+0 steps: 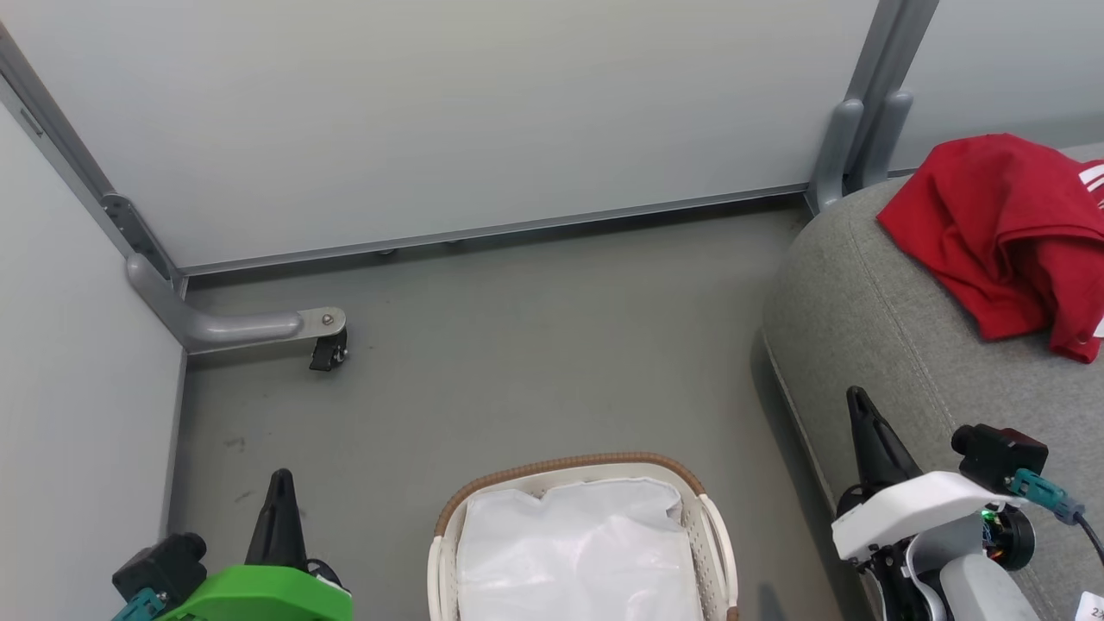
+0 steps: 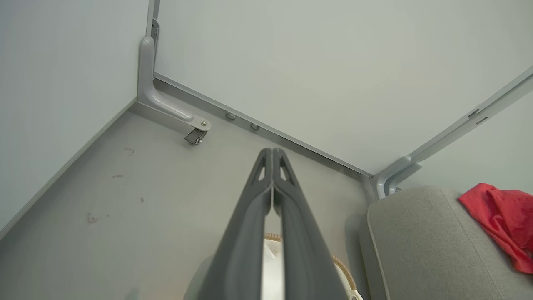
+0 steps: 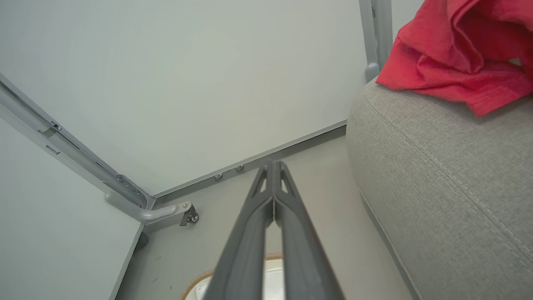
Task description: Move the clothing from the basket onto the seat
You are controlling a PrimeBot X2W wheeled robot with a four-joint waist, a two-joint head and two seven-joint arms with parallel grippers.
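Observation:
Red clothing with white stripe trim lies crumpled on the grey seat at the right; it is also in the left wrist view as clothing and in the right wrist view as clothing. The white basket with its brown woven rim stands on the floor at the bottom centre, with just its white liner inside. My left gripper is shut and empty, left of the basket. My right gripper is shut and empty, over the seat's front edge.
Grey floor runs between the basket and pale partition walls. A partition foot with a caster stands at the far left; another metal post rises behind the seat.

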